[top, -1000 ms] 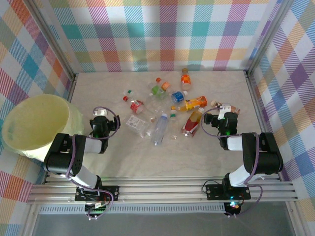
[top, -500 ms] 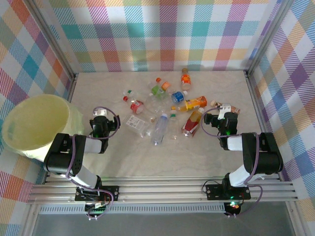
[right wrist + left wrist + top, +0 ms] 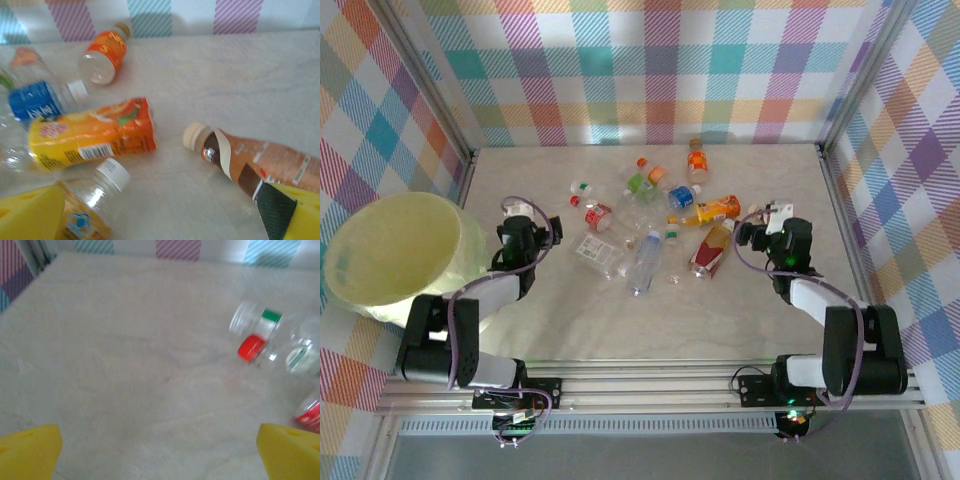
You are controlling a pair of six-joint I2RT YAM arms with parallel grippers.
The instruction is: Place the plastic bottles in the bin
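The plastic bottles [image 3: 650, 215] lie scattered on their sides across the middle and far part of the tabletop [image 3: 620, 310], none of them moved since a second ago. The bin [image 3: 395, 250] stands at the left edge, as before.

What has changed is the arms. Both have risen slightly, with their tools in nearly the same place over the table. The left tool [image 3: 520, 212] is still just beside the bin's right wall. The right tool [image 3: 767, 216] is still at the right end of the bottle cluster.

In the left wrist view, the left tool [image 3: 160, 455] is spread wide with bare tabletop between its yellow fingers [image 3: 30, 450]. It grips nothing. A red-capped clear bottle [image 3: 252, 347] lies ahead to its right.

The right tool [image 3: 160, 215] is also spread wide and grips nothing. A brown bottle with a cream cap [image 3: 240, 160] lies slantwise, its lower end running behind one yellow finger. A white-capped bottle [image 3: 97, 197] lies below the other finger [image 3: 30, 215]. Beyond it lie an orange-and-yellow bottle [image 3: 90, 135], a blue-labelled bottle [image 3: 37, 100] and a small orange-labelled bottle [image 3: 105, 52].
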